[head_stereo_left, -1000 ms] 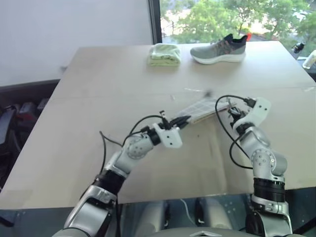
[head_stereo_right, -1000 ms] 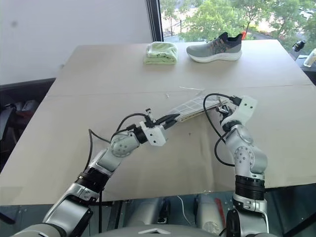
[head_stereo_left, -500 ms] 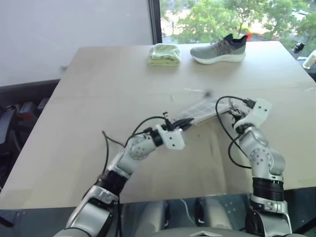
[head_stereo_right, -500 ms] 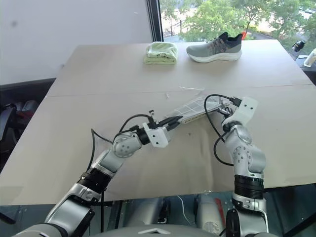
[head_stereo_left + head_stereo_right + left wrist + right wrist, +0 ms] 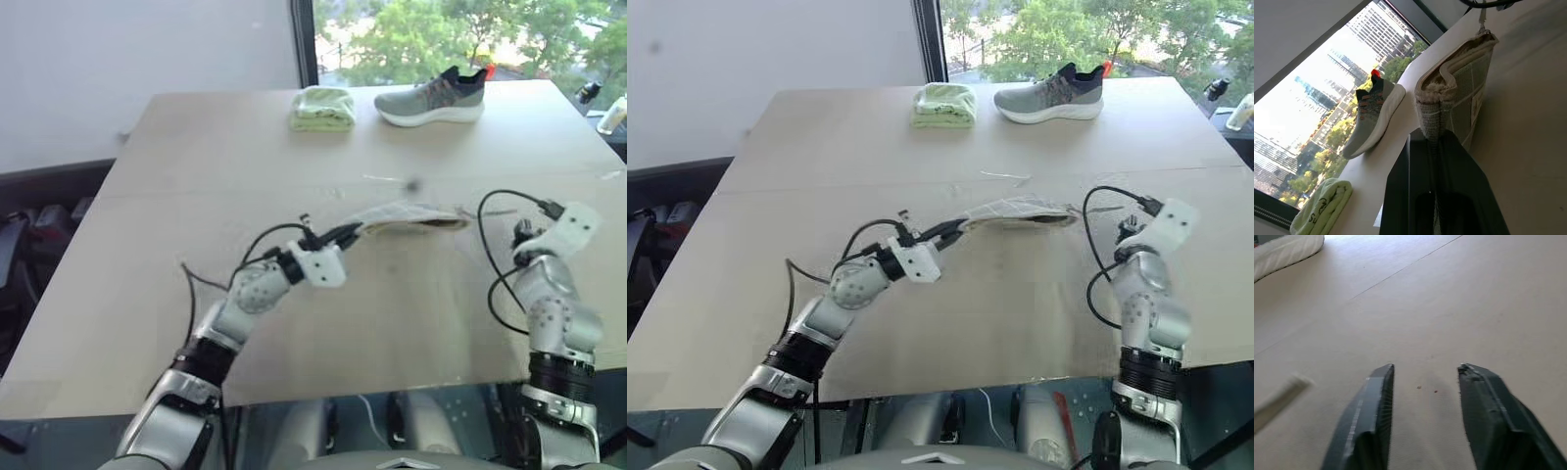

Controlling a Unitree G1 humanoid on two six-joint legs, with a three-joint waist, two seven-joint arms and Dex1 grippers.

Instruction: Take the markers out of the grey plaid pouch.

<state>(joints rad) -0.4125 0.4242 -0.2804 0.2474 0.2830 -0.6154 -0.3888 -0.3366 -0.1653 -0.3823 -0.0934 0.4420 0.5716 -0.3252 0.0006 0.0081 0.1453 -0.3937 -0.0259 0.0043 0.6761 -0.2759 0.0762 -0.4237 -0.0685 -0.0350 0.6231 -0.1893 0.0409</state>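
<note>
My left gripper (image 5: 353, 232) is shut on the left end of the grey plaid pouch (image 5: 416, 213), holding it just above the middle of the table. In the left wrist view the pouch (image 5: 1469, 78) stretches away from the black fingers (image 5: 1449, 161) with its zipper edge gaping open. No markers can be seen; only pale lining shows inside the pouch. My right gripper (image 5: 1425, 368) stands open over bare table, with nothing between its fingers. It is off to the right of the pouch's far end and clear of it.
A grey sneaker (image 5: 431, 98) and a folded light-green cloth (image 5: 323, 108) lie at the table's far edge by the window. A pale bottle (image 5: 615, 116) stands at the far right. The blurred pale strip (image 5: 1276, 399) near the right gripper is the pouch's zipper pull.
The right gripper let go of the pouch's right end, opened and swung away to the right. The pouch now hangs from the left gripper alone, which shifted slightly left.
</note>
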